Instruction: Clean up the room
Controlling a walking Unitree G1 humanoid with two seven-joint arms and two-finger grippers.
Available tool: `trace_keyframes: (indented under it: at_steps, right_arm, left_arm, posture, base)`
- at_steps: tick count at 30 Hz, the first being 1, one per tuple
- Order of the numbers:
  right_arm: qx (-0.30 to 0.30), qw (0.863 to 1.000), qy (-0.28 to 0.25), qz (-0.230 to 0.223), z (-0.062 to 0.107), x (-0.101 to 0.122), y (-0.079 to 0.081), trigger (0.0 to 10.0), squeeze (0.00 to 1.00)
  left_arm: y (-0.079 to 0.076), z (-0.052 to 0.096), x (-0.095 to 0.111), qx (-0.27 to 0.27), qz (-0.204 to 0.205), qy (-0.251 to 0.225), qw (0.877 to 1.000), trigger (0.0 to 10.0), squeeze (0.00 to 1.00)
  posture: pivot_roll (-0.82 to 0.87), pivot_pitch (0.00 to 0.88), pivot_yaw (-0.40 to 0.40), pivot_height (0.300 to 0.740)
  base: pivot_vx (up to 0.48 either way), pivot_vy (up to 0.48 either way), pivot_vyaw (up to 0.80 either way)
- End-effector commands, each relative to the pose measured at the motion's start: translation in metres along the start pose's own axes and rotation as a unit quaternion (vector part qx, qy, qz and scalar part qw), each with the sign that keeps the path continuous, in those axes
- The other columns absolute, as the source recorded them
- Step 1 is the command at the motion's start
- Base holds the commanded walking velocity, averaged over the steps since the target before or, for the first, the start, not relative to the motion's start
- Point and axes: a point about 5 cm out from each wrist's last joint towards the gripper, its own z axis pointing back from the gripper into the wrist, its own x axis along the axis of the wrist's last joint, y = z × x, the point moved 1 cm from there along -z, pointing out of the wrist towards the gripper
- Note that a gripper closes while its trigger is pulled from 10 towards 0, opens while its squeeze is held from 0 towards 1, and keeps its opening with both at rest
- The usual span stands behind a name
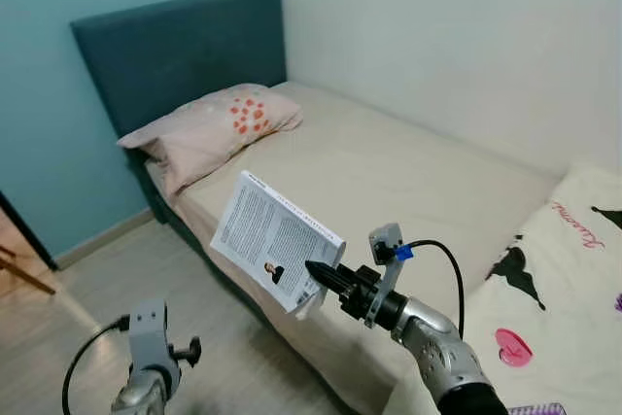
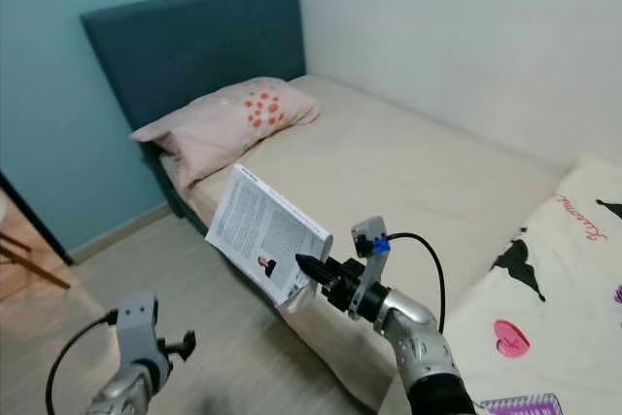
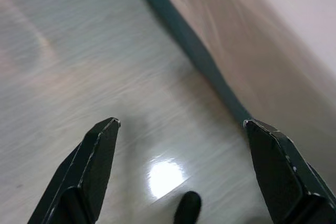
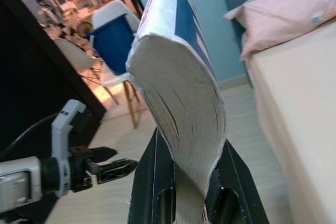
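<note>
A white paperback book (image 1: 272, 238) with printed text on its back cover hangs in the air above the bed's near edge. My right gripper (image 1: 316, 271) is shut on its lower corner; the right wrist view shows the book (image 4: 181, 82) pinched between the two black fingers (image 4: 152, 177). My left gripper (image 3: 181, 129) is open, held low over the wooden floor (image 3: 79, 77) beside the bed frame, with nothing between its fingers. The left arm (image 1: 146, 357) sits at the lower left.
A bed (image 1: 389, 172) with a beige sheet, a pink pillow (image 1: 214, 128) and a teal headboard (image 1: 175, 46) stands against the white wall. A patterned duvet (image 1: 564, 279) lies bunched at the right. A blue and white chair (image 4: 113, 45) stands beyond the doorway.
</note>
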Motion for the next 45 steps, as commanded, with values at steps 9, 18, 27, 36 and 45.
trace_keyframes:
  at_steps: [9, 18, 27, 36, 45]
  right_arm:
    - [-0.103, 0.993, -0.052, -0.024, -0.004, 0.026, -0.023, 10.0, 0.00]
    - [-0.062, 0.997, -0.036, 0.001, -0.004, 0.019, -0.011, 10.0, 0.00]
    - [-0.110, 0.994, -0.010, 0.025, -0.005, 0.019, -0.022, 10.0, 0.00]
    - [-0.119, 0.993, -0.015, 0.019, -0.006, 0.020, -0.022, 10.0, 0.00]
    - [-0.140, 0.989, -0.044, -0.012, -0.004, 0.029, -0.030, 10.0, 0.00]
  left_arm:
    - [-0.025, -0.013, 0.089, -0.065, 0.070, -0.164, 0.982, 10.0, 0.00]
    - [-0.047, -0.012, 0.094, -0.097, 0.074, -0.175, 0.977, 10.0, 0.00]
    - [-0.071, -0.010, 0.088, -0.137, 0.082, -0.170, 0.973, 10.0, 0.00]
    - [-0.075, -0.009, 0.084, -0.146, 0.080, -0.166, 0.972, 10.0, 0.00]
    - [-0.079, -0.008, 0.082, -0.156, 0.073, -0.164, 0.971, 10.0, 0.00]
  posture:
    - [-0.06, 0.000, -0.011, 0.735]
    - [-0.07, 0.000, -0.008, 0.735]
    - [-0.08, 0.000, -0.009, 0.735]
    - [-0.08, 0.000, -0.008, 0.735]
    - [-0.08, 0.000, -0.007, 0.735]
  base:
    - [0.000, 0.000, 0.20]
    - [0.271, 0.000, 0.77]
    - [0.303, 0.000, 0.22]
    - [0.322, 0.000, 0.00]
    - [0.346, 0.000, 0.00]
